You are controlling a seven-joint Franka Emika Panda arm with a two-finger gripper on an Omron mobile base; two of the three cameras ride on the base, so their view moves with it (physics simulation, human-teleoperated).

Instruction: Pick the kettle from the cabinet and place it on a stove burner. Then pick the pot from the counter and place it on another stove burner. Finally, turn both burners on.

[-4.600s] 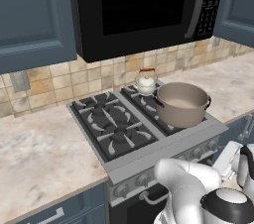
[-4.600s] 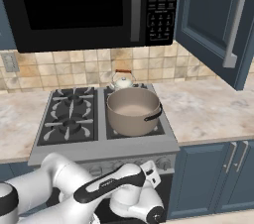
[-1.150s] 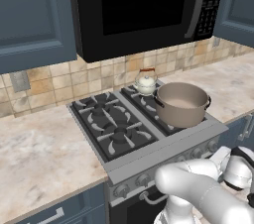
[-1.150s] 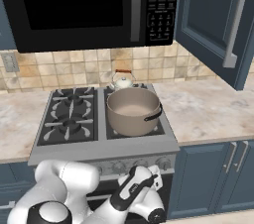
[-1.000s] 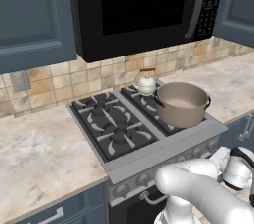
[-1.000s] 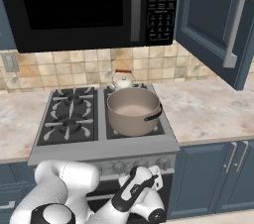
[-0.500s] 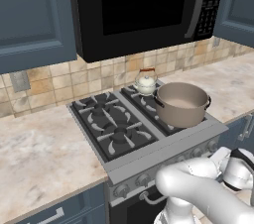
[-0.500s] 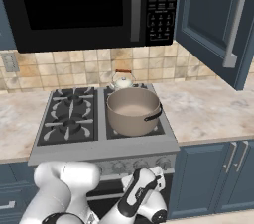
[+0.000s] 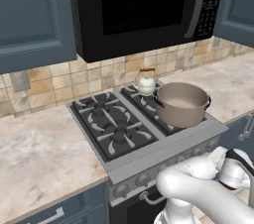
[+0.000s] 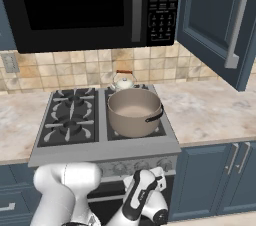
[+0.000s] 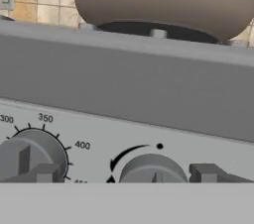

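Kitchen scene, rendered: a silver stove [image 9: 119, 134] sits in a marbled tabletop [image 9: 34, 153] under a black microwave [image 9: 144, 5], with blue cabinets around it and one cabinet [image 10: 220, 25] door swung open at the right.

Low in front of the stove's silver knob panel [image 11: 124, 94], the robot's jaws [image 11: 124, 173] stand wide apart and hold nothing. In the hand view the two dark fingertips [image 11: 44, 172] rise on either side of a round grey knob [image 11: 151, 171], which sits just beyond them, centred in the gap and seemingly not yet gripped. A curved arrow printed above the knob shows its turning direction. A second dial [image 11: 30, 161], ringed with temperature numbers, sits to the left, partly behind the left fingertip.

Directly above the panel, the large grey pot [image 10: 134, 111] rests on the front right burner. The small cream kettle [image 10: 123, 83] stands on the rear right burner, just behind the pot.

Both vessels appear to be placed already, so the step in hand looks like turning on the burners. The next move likely calls for easing forward until the fingertips flank the knob, closing on it, then rotating the wrist along the arrow.
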